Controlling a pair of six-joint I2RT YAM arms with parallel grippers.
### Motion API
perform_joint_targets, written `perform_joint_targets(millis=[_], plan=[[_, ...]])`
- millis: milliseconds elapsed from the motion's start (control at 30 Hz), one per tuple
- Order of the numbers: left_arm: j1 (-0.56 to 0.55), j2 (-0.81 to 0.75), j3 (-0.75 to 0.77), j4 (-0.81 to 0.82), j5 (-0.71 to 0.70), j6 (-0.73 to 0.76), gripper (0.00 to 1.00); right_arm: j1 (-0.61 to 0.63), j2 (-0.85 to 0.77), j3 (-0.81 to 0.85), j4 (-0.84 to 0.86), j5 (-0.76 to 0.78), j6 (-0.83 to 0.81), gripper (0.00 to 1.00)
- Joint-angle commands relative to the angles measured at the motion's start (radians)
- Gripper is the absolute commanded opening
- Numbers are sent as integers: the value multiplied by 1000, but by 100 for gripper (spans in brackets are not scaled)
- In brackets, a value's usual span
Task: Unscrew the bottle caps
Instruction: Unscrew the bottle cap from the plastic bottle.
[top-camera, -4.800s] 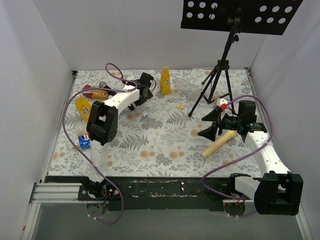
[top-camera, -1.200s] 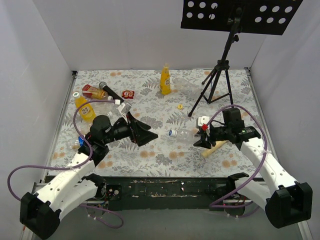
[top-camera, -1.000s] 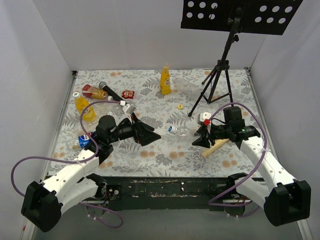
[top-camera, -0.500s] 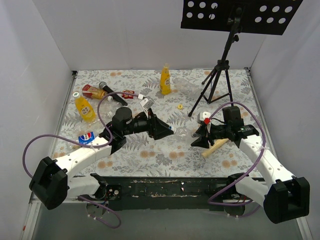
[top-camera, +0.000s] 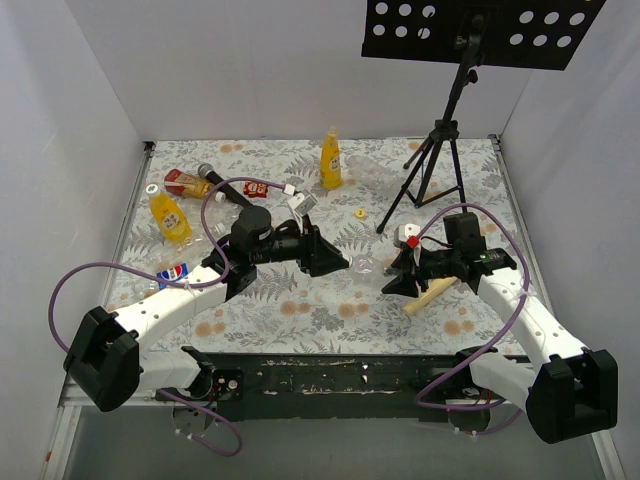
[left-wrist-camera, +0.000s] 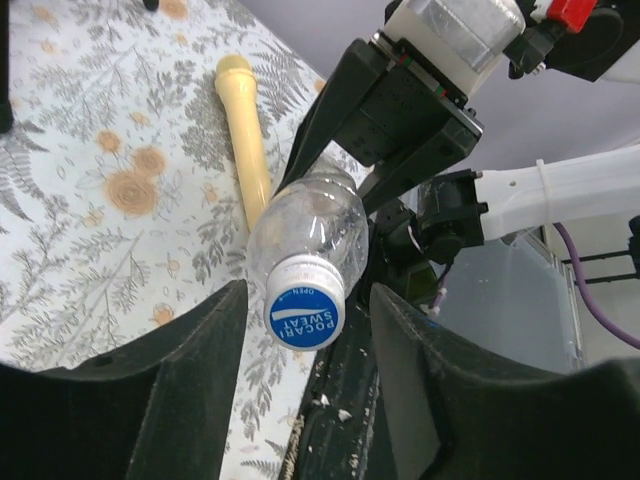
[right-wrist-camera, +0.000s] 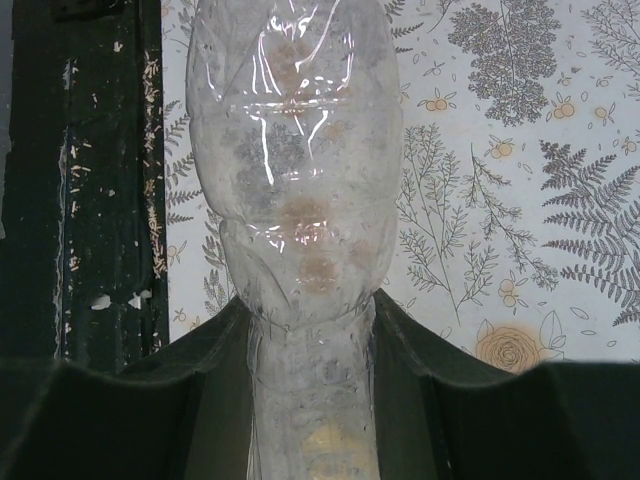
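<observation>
Clear bottle — base hidden (right claw clamps it).

You have plain white walls closing in the back and both sides of the table. A cloth printed with grey ferns and orange flowers covers the tabletop, its near edge a scuffed black rail. A black tripod stand carries a perforated black tray at the back right.
</observation>
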Motion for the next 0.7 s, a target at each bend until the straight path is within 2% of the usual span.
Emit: perform_joint_targets(millis=[0, 100, 167, 233, 333, 367, 467, 567, 667], plan=[[-3, 8, 45, -68, 35, 19, 52, -2, 4, 31, 7, -33, -2, 12], [-5, 19, 54, -84, 49, 24, 51, -2, 2, 31, 5, -32, -3, 12], [-5, 24, 57, -82, 64, 26, 45, -2, 1, 30, 5, -32, -3, 12], [-5, 27, 62, -81, 70, 21, 35, -2, 1, 30, 5, -29, -3, 12], [-5, 24, 65, -71, 64, 0, 3, -2, 1, 27, 4, -20, -6, 12], [-5, 21, 63, -65, 60, -14, 0, 0, 1, 25, 5, -13, -8, 12], [-5, -2, 62, -64, 0, -92, 0, 0, -1, 21, 17, 14, -6, 12], [-5, -24, 48, -74, -138, -317, 0, 0, -8, 7, 52, 57, 21, 12], [-14, -3, 88, -204, -262, -706, 0, 0, -18, -10, 102, 101, 58, 12]])
